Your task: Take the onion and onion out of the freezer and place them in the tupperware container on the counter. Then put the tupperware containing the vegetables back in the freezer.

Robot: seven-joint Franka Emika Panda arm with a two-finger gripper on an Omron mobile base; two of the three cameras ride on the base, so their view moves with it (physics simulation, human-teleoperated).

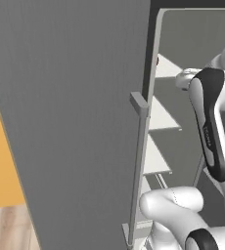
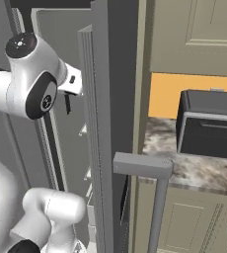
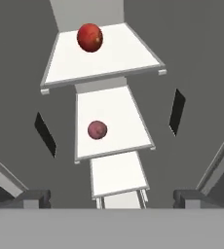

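Evidently early: the freezer (image 1: 75, 122) stands open, both vegetables (image 3: 90, 37) sit on its shelves (image 3: 109, 53), and the end effector (image 3: 109, 197), spread wide, holds nothing.

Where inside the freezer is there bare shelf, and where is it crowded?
In the hand view, the top shelf is bare beside the brighter onion. The next shelf is free around the duller onion. The lower shelf is bare. Nothing crowds the open gripper.

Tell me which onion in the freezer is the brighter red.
The onion on the upper shelf in the hand view. It is glossy bright red; the onion one shelf below is duller, pinkish.
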